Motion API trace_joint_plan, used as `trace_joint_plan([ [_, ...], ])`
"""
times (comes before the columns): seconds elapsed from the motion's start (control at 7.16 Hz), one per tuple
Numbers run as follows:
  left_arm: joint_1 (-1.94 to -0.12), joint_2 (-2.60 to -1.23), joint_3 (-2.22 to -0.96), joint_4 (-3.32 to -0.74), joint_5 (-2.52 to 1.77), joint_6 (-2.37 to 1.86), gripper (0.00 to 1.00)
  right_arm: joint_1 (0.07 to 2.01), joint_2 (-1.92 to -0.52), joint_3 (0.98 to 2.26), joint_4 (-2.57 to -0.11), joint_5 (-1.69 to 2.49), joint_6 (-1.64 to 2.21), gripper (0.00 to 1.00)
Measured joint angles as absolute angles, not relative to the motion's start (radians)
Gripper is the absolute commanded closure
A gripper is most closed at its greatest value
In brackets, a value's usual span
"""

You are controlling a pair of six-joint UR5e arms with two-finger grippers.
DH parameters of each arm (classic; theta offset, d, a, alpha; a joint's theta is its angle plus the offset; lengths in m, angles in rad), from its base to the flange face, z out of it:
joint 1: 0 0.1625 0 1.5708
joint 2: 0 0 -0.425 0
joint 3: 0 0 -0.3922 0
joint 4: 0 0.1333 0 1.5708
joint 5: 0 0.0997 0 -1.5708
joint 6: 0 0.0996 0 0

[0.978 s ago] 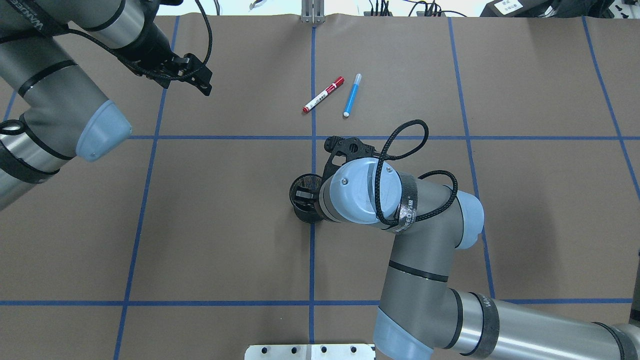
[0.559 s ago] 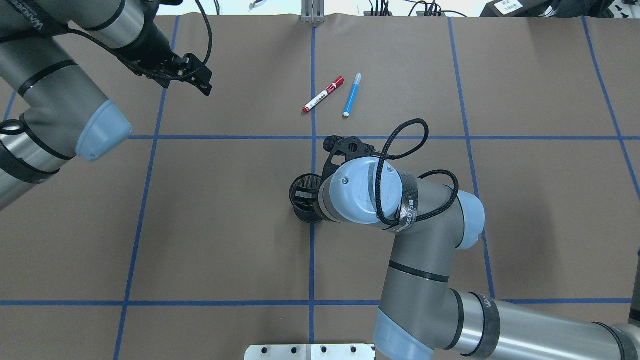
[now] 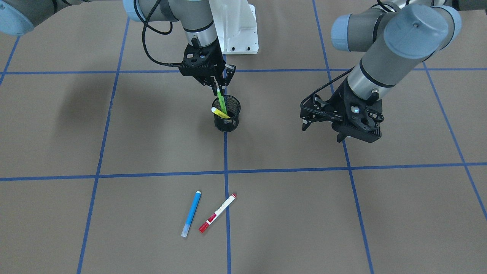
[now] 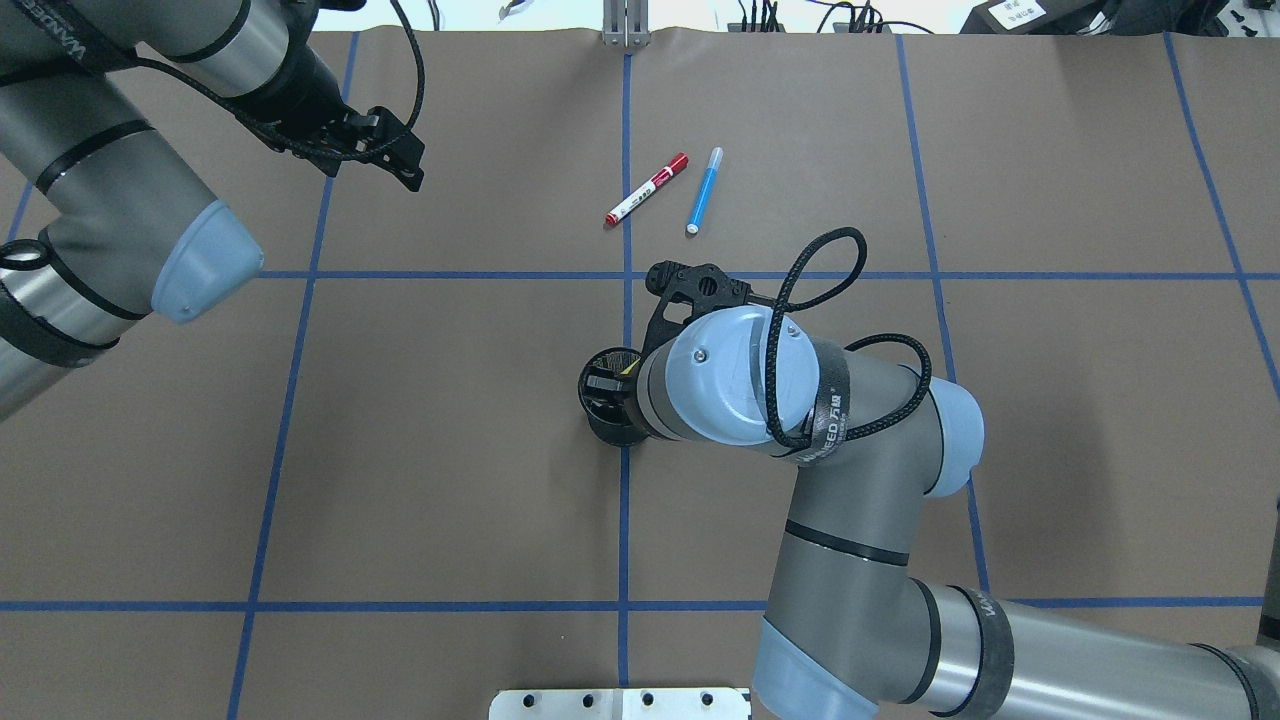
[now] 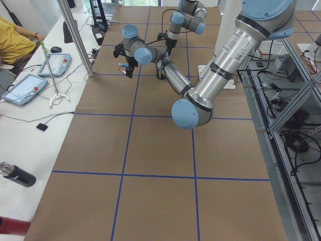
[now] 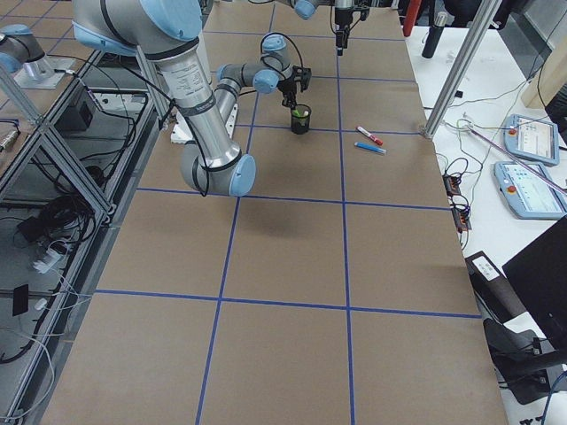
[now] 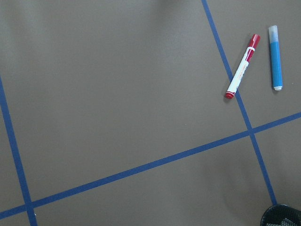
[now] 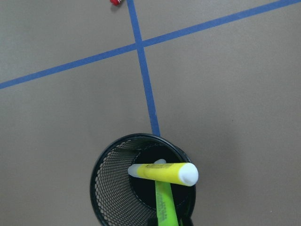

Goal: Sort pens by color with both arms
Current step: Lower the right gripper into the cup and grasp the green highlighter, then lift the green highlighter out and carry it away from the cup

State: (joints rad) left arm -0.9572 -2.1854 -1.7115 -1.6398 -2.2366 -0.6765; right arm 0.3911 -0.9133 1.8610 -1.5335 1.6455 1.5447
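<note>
Nearest the front-facing camera, the blue pen (image 3: pixel 191 214) and the red-capped white pen (image 3: pixel 217 213) lie just beside each other on the brown table (image 3: pixel 114 213). Beyond them, the right gripper (image 3: pixel 218 84) pinches the green pen (image 3: pixel 220 101), which stands in the black mesh cup (image 3: pixel 227 121) where the yellow pen (image 3: pixel 220 112) leans. In the overhead view the right arm (image 4: pixel 735 385) hides that grip. The left gripper (image 3: pixel 304 118) hangs spread and empty, well aside.
</note>
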Motion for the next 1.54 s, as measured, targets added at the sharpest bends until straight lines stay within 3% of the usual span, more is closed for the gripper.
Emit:
trace_joint_plan([
  [0.42,-0.958,-2.185,-1.712,-1.64,-2.237,-0.676,0.02,0.424,-0.869,1.988,-1.693,1.667,1.544,1.0],
  [0.84,-0.959,-2.176,-1.712,-1.646,-2.237,-0.675,0.02,0.488,-0.776,2.009,-1.805,1.673,1.521,1.0],
  [1.12,-0.963,-2.171,-1.71,-1.651,-2.237,-0.654,0.02,0.525,-0.752,1.951,-1.807,1.604,1.451,1.0],
  [1.54,-0.999,-2.142,-1.705,-1.65,-2.251,-0.525,0.01,0.557,-0.665,1.726,-1.73,1.46,1.4,1.0],
])
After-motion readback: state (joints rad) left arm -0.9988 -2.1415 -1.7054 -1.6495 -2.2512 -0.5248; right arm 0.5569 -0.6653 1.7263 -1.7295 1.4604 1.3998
